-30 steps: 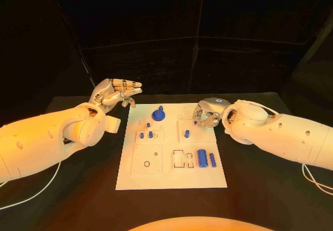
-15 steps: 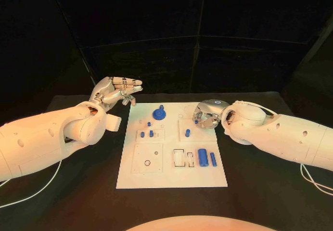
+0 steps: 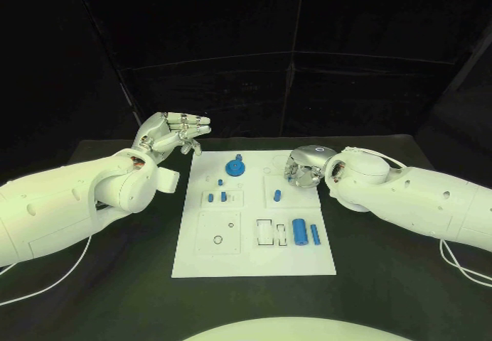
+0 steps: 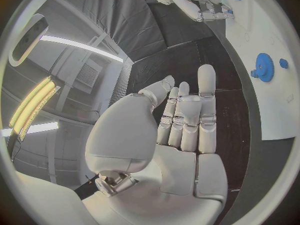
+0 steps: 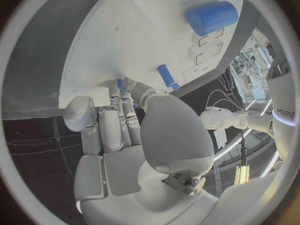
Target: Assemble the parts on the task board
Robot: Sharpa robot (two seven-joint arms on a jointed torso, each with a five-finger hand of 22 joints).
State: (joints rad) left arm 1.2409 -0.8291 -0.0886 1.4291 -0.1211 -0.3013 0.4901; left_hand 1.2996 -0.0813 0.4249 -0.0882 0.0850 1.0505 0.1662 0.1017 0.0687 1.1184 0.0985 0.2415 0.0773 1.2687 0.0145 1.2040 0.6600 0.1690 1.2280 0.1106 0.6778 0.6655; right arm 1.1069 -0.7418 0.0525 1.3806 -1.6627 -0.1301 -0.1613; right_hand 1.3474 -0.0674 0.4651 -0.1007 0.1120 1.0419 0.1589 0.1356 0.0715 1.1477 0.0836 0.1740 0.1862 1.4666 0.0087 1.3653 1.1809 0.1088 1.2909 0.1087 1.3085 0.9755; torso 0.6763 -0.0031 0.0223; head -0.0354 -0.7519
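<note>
A black table (image 3: 389, 284) spreads under me, dark curtain walls rising behind it. In its middle lies the white task board (image 3: 254, 259). My left hand (image 3: 169, 133) hangs raised beside the board's far left corner, fingers apart, holding nothing. My right hand (image 3: 304, 168) hovers over the board's far right corner with fingers curled in; whether it pinches anything I cannot tell. Blue parts rest on the board: a gear (image 3: 236, 168), a thick cylinder (image 3: 299, 231), small pegs (image 3: 213, 197).
</note>
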